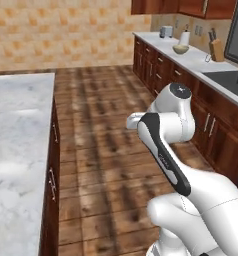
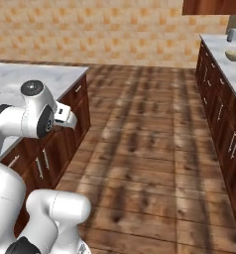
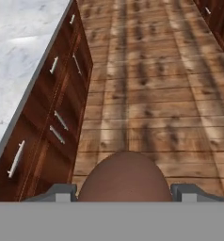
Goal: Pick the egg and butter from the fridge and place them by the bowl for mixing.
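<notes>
In the hand view, the reddish-brown egg (image 3: 124,176) sits between my two finger tips, and my gripper (image 3: 124,194) is shut on it, held above the wooden floor beside the island's drawers. The small tan bowl (image 1: 180,49) stands far off on the white counter along the right wall, and it also shows as the bowl (image 2: 234,54) at the right edge of the right base view. The butter and the fridge are out of view.
A marble-topped island (image 1: 16,150) with dark wood drawers (image 3: 57,117) stands to the left. The right wall counter (image 1: 201,62) carries a knife block (image 1: 217,50), a toaster (image 1: 166,31) and a dark sink (image 1: 231,82). Wooden floor (image 2: 149,139) lies open between them.
</notes>
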